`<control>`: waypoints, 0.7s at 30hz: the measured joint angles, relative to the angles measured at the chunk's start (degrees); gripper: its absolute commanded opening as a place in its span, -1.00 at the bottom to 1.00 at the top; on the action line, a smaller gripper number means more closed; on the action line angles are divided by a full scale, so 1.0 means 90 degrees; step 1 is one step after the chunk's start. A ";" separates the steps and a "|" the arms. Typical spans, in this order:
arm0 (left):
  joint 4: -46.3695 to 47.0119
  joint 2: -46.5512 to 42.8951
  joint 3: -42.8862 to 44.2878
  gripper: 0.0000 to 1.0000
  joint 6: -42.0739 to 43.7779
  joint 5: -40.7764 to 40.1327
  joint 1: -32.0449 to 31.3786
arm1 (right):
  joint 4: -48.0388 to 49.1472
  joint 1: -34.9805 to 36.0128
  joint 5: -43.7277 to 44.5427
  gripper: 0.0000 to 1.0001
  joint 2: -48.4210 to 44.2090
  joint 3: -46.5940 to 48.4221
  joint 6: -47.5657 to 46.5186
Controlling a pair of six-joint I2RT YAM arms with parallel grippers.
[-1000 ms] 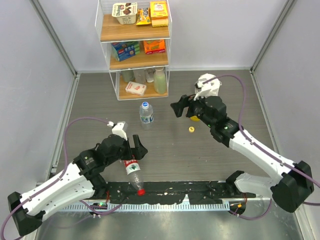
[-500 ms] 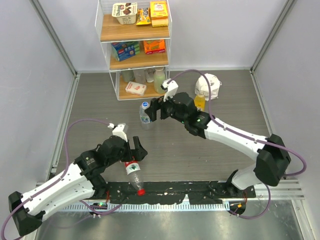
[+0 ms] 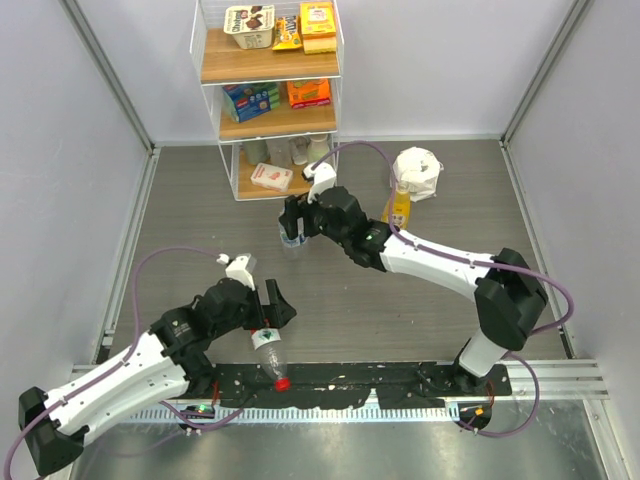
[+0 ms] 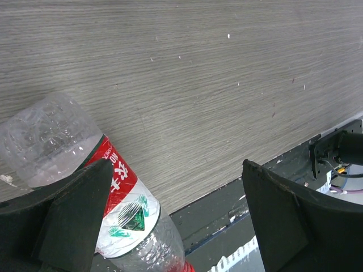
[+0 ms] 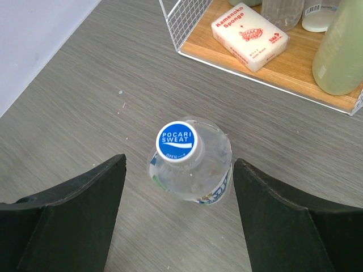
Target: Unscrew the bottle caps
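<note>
A clear bottle with a red label (image 3: pixel 264 341) (image 4: pixel 116 192) lies on its side near the front rail, its red cap (image 3: pixel 283 382) pointing toward the rail. My left gripper (image 3: pixel 270 308) (image 4: pixel 177 170) hangs open over its base end, and the label lies against the left finger (image 4: pixel 74 221). A clear blue-label bottle (image 3: pixel 291 238) (image 5: pixel 204 170) stands upright with its blue-topped white cap (image 5: pixel 177 141) on. My right gripper (image 3: pixel 293 220) (image 5: pixel 180 167) is open above it, one finger on each side, touching nothing. The yellow bottle (image 3: pixel 400 205) stands at the back right.
A white wire shelf (image 3: pixel 268 100) at the back holds a sponge box (image 5: pixel 249 35), a pale green bottle (image 5: pixel 340 51) and snack boxes. A white bundle (image 3: pixel 417 170) sits behind the yellow bottle. A black rail (image 3: pixel 380 378) runs along the near edge.
My right arm swung left from the yellow bottle to above the blue-label bottle, jaws narrowing slightly. It now covers the small yellow cap seen lying on the table. The left gripper shifted slightly toward the front.
</note>
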 measured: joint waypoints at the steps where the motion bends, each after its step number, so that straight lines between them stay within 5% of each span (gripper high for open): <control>1: 0.0044 -0.0015 -0.0051 0.99 -0.0012 0.0029 0.0000 | 0.0039 0.0024 0.0063 0.60 0.0075 0.0032 -0.0002; 10: 0.0177 -0.0063 -0.0199 0.99 -0.0141 0.0141 0.0000 | 0.0294 0.0180 0.0529 0.49 0.0738 0.0386 -0.0049; 17: 0.0153 -0.0296 -0.0248 0.99 -0.0177 0.0165 0.0000 | 0.0505 0.0189 0.0845 -0.41 0.0964 0.0391 -0.0170; 21: 0.0109 -0.0503 -0.0342 0.99 -0.0216 0.0160 0.0000 | 0.0746 0.0192 0.1042 -0.61 0.0959 0.0321 -0.0138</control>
